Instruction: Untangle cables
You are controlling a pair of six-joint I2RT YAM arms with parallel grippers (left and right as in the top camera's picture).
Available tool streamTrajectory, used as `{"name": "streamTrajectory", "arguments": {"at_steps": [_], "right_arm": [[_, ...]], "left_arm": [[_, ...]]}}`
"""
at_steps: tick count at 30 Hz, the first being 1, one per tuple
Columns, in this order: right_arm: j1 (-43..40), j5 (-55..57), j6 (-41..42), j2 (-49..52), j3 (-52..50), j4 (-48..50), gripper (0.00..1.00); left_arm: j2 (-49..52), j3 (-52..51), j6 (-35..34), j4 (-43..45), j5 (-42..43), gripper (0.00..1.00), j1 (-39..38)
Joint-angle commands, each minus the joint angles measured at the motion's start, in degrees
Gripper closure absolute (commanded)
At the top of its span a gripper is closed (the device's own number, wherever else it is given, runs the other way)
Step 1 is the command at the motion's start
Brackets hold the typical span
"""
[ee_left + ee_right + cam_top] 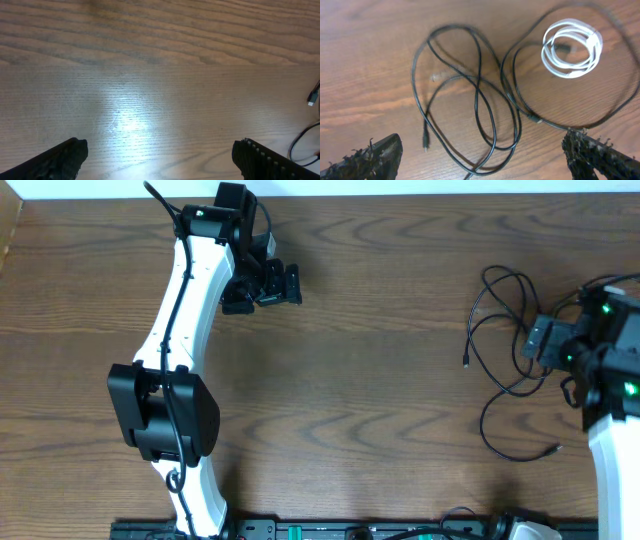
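Thin black cords (479,92) lie slack on the wooden table (370,75) in overlapping loops that cross one another, with one small plug end (425,142) lying free. A short white cord (594,45) lies tightly coiled inside a black loop.

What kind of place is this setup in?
Likely a robotics lab bench: a left arm and right arm mounted at a wooden table, with tangled black cables and a coiled white cord.
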Motion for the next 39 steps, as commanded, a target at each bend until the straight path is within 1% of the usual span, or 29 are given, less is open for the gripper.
{"name": "streamTrajectory", "arguments": {"at_steps": [1,5,8,16,20,27,31,35,39], "right_arm": [[0.2,0.26,-0.13,-5.9,0.07,-0.09,0.01],[0.44,0.31,-0.13,-13.29,0.07,-0.11,0.01],[2.49,0.28,-0.13,-18.18,0.04,-0.09,0.01],[14.75,0.26,-0.13,-29.53,0.04,-0.48,0.01],[19.61,0.26,-0.13,-35.69,0.04,-2.97,0.01],[20.37,0.26,-0.13,-47.23,0.04,-13.7,0.01],[20.37,0.26,-0.13,-51.52,0.04,-22.62,0.01],[20.33,0.26,-0.13,-52.81,0.07,-34.1,0.01],[20.33,0.28,0.07,-52.74,0.04,-34.32,0.01]], "left_arm": [[-0.17,0.37,0.17,-0.24,-0.61,0.02,0.07],[-0.17,0.37,0.17,-0.24,-0.61,0.02,0.07],[-0.17,0.37,0.17,-0.24,-0.61,0.02,0.07],[-0.17,0.37,0.17,-0.24,-0.61,0.02,0.07],[-0.17,0.37,0.17,-0.24,-0.59,0.02,0.07],[-0.17,0.37,0.17,-0.24,-0.61,0.02,0.07],[-0.17,0.37,0.17,-0.24,-0.61,0.02,0.07],[-0.17,0.37,0.17,-0.24,-0.61,0.02,0.07],[-0.17,0.37,0.17,-0.24,-0.61,0.02,0.07]]}}
